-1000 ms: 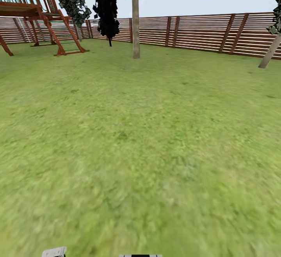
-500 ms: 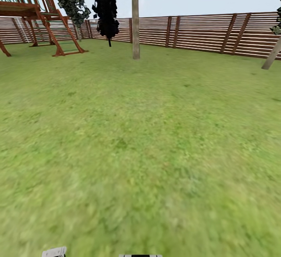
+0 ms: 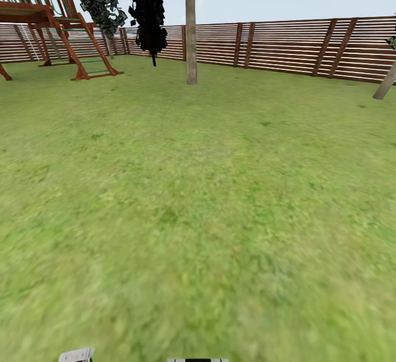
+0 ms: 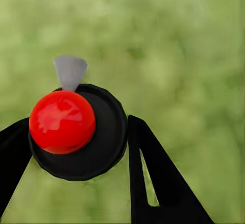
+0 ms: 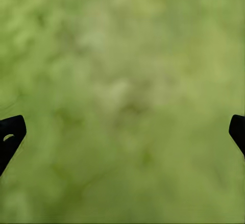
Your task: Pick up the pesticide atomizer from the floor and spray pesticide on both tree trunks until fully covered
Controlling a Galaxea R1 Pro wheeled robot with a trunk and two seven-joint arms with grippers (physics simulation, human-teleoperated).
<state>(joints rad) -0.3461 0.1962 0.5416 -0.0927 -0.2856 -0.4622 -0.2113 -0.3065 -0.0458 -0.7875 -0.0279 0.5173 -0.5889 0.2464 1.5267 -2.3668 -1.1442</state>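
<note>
In the left wrist view my left gripper (image 4: 76, 145) is shut on the pesticide atomizer (image 4: 62, 122), a dark round body with a red ball and a grey nozzle, over blurred grass. My right gripper (image 5: 122, 132) is open above the lawn, its black fingertips (image 5: 10, 134) far apart with nothing between them. In the head view one tree's straight grey-brown trunk (image 3: 191, 32) rises far ahead near the fence. A second pale trunk (image 3: 385, 85) leans at the right edge, mostly cut off.
A brown slatted fence (image 3: 286, 43) rings the wide lawn (image 3: 198, 197). A red-brown wooden playset (image 3: 49, 21) stands at the far left. Dark bushy shrubs (image 3: 146, 10) grow beside the fence behind it. A pale part of my body (image 3: 76, 355) shows at the bottom edge.
The whole head view has shifted: the playset slid left and the right trunk slid further right and down, so the camera has moved forward. Nothing in the garden moved itself.
</note>
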